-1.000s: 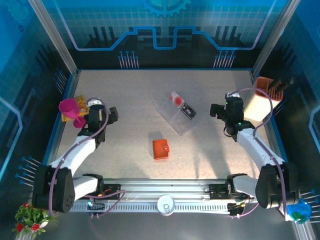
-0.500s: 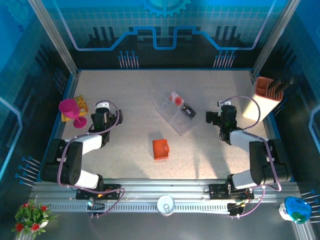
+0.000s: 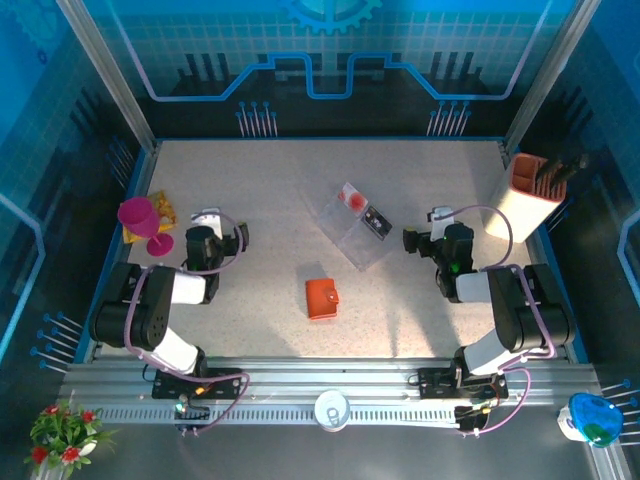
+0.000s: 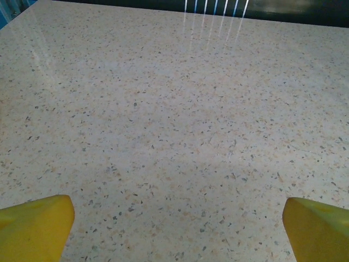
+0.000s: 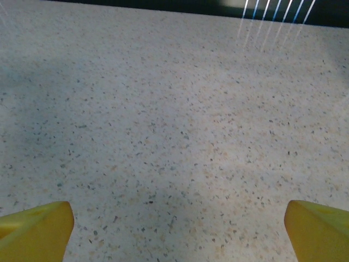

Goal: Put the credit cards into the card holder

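Speckled tabletop point(image 3: 262, 190) open around orange card holder point(image 3: 322, 298)

You have a speckled table point(image 3: 300, 180) with a clear plastic tray point(image 3: 355, 245) lying near its middle. At your left edge a magenta goblet point(image 3: 138, 216) stands upright, a yellow object point(image 3: 162, 205) just beside it. At the right edge stands a white-and-orange holder point(image 3: 525, 200) with dark utensils in it. Past the near edge you see a white round can point(image 3: 331, 410), red flowers point(image 3: 60, 430) on the left and a blue cup point(image 3: 597, 420) on the right.
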Available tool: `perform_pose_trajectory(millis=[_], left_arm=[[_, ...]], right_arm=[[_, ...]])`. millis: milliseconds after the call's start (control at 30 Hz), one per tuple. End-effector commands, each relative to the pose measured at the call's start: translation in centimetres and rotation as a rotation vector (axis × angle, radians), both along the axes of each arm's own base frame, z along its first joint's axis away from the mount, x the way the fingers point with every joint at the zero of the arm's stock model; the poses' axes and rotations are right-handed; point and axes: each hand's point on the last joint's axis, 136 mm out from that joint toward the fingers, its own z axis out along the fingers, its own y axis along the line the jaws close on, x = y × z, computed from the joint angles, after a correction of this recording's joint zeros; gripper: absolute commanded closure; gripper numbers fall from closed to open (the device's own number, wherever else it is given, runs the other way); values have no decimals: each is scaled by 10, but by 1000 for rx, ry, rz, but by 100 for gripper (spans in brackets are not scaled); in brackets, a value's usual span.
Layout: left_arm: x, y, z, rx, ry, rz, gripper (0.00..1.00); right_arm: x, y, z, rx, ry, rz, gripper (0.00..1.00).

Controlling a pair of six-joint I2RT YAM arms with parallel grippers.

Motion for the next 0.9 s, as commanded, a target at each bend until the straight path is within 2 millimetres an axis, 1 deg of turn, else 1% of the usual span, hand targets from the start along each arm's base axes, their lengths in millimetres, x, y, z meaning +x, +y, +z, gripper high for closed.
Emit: perform_pose_trajectory(millis=[0,100,200,233,300,867], left_arm=[[9,-1,16,5,-58,-28,1],[9,-2,16,4,-58,-28,1],[9,-2,15,4,-58,-29,1],[9,-2,15,5,-58,-29,1],[9,-2,16,4,-60,-29,1],[8,-2,18,8,-70,-31,1]], right_arm=[[10,1,16,0,-62,30,0],[9,0,17,-10,-69,22,0],[8,-8,20,-44,-91,-63,0],[7,-8,19,-62,-98,-73,0],[5,-5,21,-73,-114,-70,0],[7,-6,20,-65,-99,-69,0]])
